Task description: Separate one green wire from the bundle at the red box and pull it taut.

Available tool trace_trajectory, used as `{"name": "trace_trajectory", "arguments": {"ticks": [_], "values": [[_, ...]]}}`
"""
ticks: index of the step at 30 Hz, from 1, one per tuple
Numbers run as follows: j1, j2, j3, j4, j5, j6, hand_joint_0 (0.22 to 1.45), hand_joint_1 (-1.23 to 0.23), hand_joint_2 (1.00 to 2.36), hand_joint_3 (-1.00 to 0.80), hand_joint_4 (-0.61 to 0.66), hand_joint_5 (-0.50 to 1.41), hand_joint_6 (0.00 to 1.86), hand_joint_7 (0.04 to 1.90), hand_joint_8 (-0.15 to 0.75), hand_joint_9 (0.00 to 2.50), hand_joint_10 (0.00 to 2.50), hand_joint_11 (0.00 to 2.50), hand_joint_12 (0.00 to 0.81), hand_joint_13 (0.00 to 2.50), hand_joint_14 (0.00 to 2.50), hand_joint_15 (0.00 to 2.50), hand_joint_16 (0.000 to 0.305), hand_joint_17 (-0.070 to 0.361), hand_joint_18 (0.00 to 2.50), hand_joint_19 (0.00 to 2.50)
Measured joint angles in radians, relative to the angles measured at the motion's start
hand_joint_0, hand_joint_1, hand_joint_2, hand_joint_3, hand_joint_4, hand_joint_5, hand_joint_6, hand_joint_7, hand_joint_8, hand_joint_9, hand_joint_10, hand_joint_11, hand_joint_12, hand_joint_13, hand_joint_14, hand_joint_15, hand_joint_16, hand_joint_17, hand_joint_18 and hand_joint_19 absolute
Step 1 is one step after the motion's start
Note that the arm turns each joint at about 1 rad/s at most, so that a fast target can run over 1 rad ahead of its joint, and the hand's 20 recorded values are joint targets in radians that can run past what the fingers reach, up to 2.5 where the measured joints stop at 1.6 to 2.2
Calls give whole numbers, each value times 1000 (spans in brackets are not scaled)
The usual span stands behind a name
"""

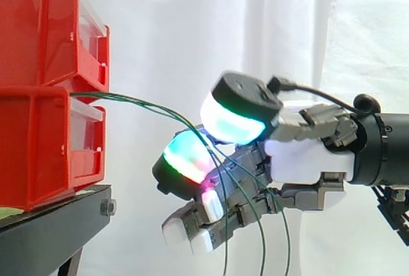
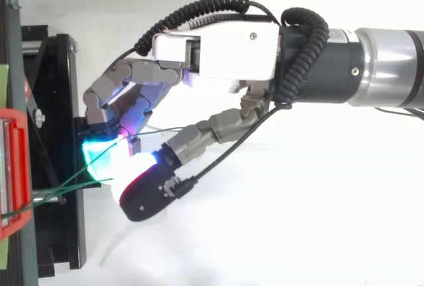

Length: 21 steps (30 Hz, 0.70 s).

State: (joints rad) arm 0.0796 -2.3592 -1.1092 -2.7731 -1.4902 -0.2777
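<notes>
– Closest to the lens, the hand point(image 1: 300, 161) is curling in from the right, its glowing fingertips point(image 1: 188, 158) facing the bins. What is sitting at the far left?

– Two red bins point(image 1: 45, 97) are standing stacked on the black stand point(image 1: 51, 225). The green wires point(image 1: 147, 105) are coming out from between them and arching rightward in front of the white curtain point(image 1: 192, 33).

– Are they reaching the hand?

– Yes. From above they are running to where the thumb point(image 2: 149, 190) and a cyan finger pad point(image 2: 99, 157) are meeting, so the hand is pinching the green wires there. From the side, the strands are passing between those two pads, then dangling past the lower fingers. I cannot tell whether one strand or several are lying in the pinch.

– How are they going to handle?

– I am judging them light, thin and springy, since they are holding an arc rather than drooping limp. The insulation is probably slick, so a strand may be slipping free under pull.

– Where would you be taking hold?

– On a single strand in the free arc between bins and pads, where the strands are fanning slightly apart. I would be pinching across it and drawing gently away from the bins.

– And farther right?

– The arm point(image 1: 390, 148) is reaching in from that edge, carrying the hand.
</notes>
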Motion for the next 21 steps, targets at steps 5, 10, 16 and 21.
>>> {"name": "trace_trajectory", "arguments": {"ticks": [5,10,16,21], "values": [[0,0,19,-14,-1,-1,600,-460,1010,-403,213,-167,856,1112,327,979,24,675,411,696,13,356,60,135,666,392],[0,0,47,-61,-1,-2,598,-636,1020,-251,220,-182,871,1108,327,933,24,691,409,688,14,364,61,136,667,389],[3,0,69,-103,1,-3,567,-640,1008,-412,235,-189,878,1066,326,935,22,708,410,702,14,375,61,138,675,383],[7,0,71,-122,2,-4,523,-547,1000,-500,236,-191,840,1025,334,963,22,707,424,749,16,386,65,145,702,386]]}}
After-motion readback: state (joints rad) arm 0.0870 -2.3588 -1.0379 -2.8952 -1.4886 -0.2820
